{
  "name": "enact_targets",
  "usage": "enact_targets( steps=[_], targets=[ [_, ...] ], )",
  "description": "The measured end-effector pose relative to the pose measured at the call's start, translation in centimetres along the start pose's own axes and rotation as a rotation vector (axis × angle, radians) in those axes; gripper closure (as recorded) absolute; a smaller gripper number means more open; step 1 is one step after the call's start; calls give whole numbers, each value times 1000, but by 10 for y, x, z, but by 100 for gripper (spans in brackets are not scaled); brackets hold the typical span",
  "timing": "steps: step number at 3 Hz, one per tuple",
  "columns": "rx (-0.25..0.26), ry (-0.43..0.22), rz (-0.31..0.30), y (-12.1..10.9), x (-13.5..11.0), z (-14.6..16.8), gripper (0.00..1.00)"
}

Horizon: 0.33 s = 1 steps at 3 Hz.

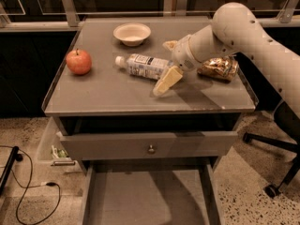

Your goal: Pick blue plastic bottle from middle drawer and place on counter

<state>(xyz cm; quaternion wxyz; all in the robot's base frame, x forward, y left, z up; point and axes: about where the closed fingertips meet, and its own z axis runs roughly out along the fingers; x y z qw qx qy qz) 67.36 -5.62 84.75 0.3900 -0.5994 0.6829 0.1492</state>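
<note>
The blue plastic bottle (143, 65) is lying on its side on the grey, glassy desk (108, 93). Its long axis is running left to right and its white cap is pointing left toward the red apple (78, 61). The hand (161, 68) is hovering at the bottle's base end, its pale fingers (167, 81) spread wide on either side. A shiny golden packet (218, 68) is sitting behind the arm, and a round white bowl (132, 33) further back. Below, the middle drawer (145, 200) is standing pulled out, showing its flat floor.

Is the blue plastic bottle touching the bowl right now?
Apart. The camera view shows bare counter between the blue plastic bottle cap and the bowl; the gripper sits at the bottle's other end.
</note>
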Motion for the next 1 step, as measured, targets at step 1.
enact_targets(
  steps=[1],
  targets=[
    [0,0,0,0,0,0,0]
  ],
)
